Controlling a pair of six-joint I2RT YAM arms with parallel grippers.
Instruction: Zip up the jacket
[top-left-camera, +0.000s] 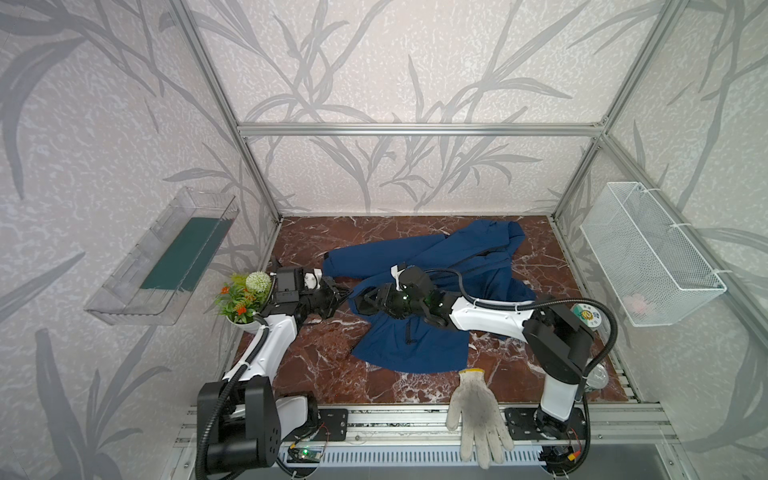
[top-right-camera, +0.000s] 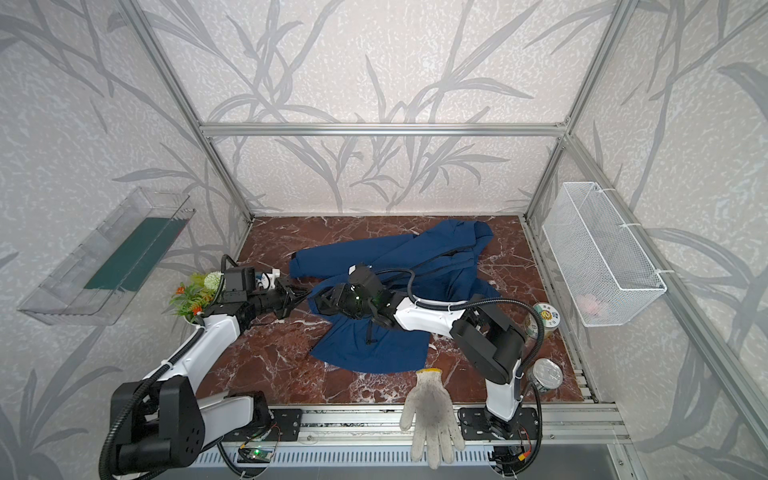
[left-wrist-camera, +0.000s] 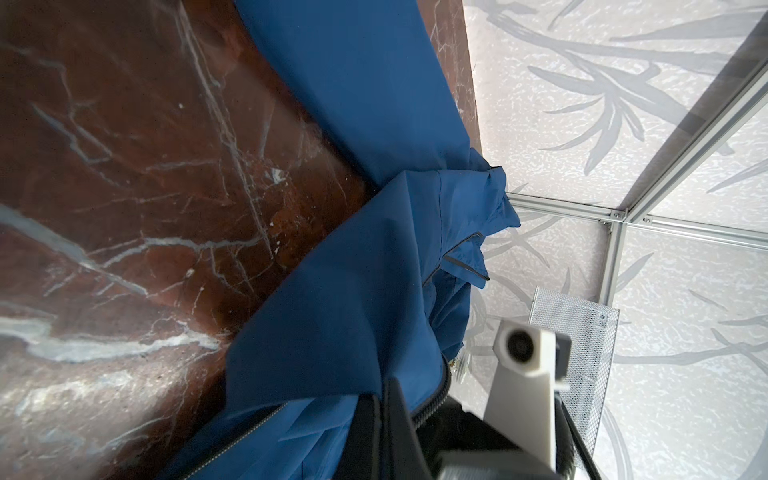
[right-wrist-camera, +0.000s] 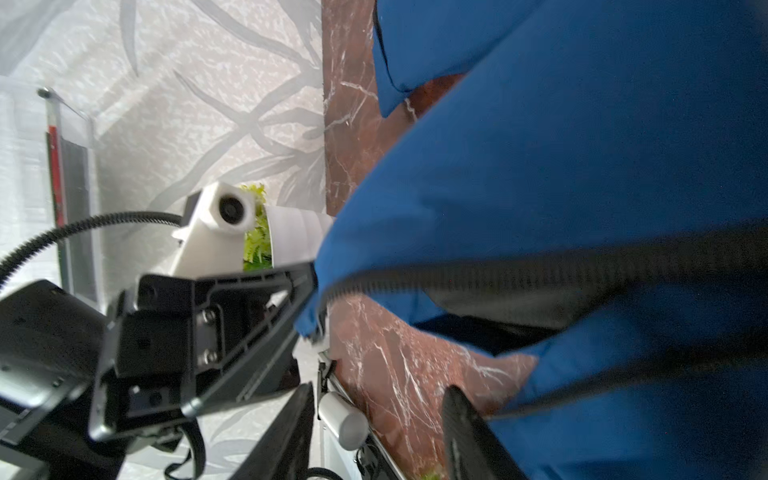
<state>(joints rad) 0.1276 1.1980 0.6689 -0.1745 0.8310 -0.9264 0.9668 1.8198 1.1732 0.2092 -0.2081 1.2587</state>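
step: anchoring hem, zipper (right-wrist-camera: 498, 266) judged not yet run | jacket (top-left-camera: 436, 257): crumpled on bench (top-left-camera: 316, 365), collar at far side | left pincer (top-left-camera: 341, 293): clamped shut on jacket hem corner | right pincer (right-wrist-camera: 378, 390): jaws apart, empty, just beside hem | next: right pincer must find and pinch zipper pull; location unclear
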